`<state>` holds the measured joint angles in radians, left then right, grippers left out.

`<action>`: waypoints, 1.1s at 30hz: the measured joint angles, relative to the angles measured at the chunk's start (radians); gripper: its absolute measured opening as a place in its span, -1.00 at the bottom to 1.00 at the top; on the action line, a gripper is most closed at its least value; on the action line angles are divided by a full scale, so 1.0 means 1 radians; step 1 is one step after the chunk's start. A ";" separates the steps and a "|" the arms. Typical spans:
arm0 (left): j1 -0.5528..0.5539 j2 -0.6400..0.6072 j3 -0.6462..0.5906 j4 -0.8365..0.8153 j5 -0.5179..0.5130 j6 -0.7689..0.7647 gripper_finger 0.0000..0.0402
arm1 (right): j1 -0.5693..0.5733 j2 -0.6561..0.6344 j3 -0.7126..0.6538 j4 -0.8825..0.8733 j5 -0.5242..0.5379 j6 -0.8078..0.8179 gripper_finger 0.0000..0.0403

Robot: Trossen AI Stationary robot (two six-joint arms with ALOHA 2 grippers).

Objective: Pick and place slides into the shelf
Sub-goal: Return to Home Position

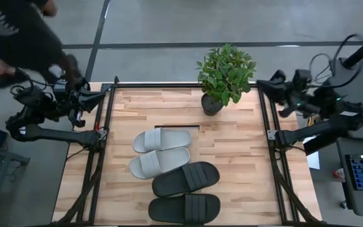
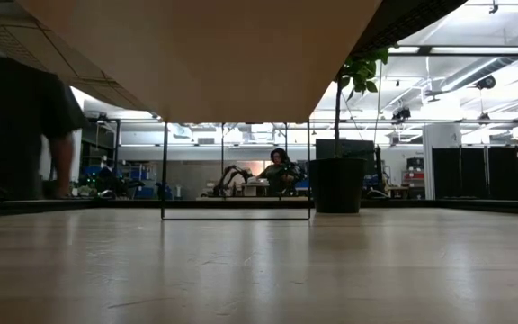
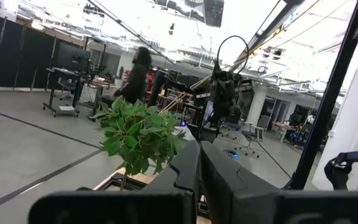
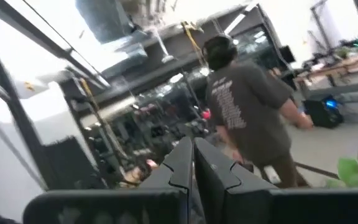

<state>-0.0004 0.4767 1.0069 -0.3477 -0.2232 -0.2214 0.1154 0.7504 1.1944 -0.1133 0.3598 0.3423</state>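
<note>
Low view: the shelf [image 2: 205,63] shows only as a pale underside across the top, with thin black bars below it. The slides on it are hidden. A potted plant [image 2: 337,184] stands at 3 o'clock. A person [image 2: 12,117] at 9 o'clock is cut off by the edge.

High view: the four slides [image 1: 159,164] lie side by side from the middle of the table [image 1: 244,189] toward 6 o'clock. The grey pair [image 1: 162,140] is nearer the middle and the black pair [image 1: 186,178] is nearer the edge. I cannot tell where the shelf's planks end and the tabletop begins. The left gripper [image 1: 98,98] hangs off the table at 10 o'clock and the right gripper [image 1: 266,87] at 2 o'clock, both well apart from the slides.

Left wrist view: the fingers are pressed together, holding nothing. Plant leaves lie beyond them, and a blurred figure is farther off.

Right wrist view: the fingers here are also pressed together and empty. Behind them a blurred person is seen from the back.
</note>
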 joint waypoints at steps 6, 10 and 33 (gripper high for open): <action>0.000 -0.007 0.000 0.000 -0.001 0.001 -1.00 | 0.005 -0.030 -0.075 0.079 0.006 -0.008 -0.96; 0.000 -0.015 0.000 -0.008 0.004 0.021 -1.00 | 0.005 -0.078 -0.120 0.078 0.000 -0.002 -0.96; 0.000 -0.323 -0.444 0.297 0.030 -0.061 -1.00 | 0.005 -0.414 -0.600 0.555 -0.106 -0.054 -0.96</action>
<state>-0.0004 0.1537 0.5632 -0.0512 -0.1933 -0.2829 0.1204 0.3360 0.5944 0.4419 0.2535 0.2878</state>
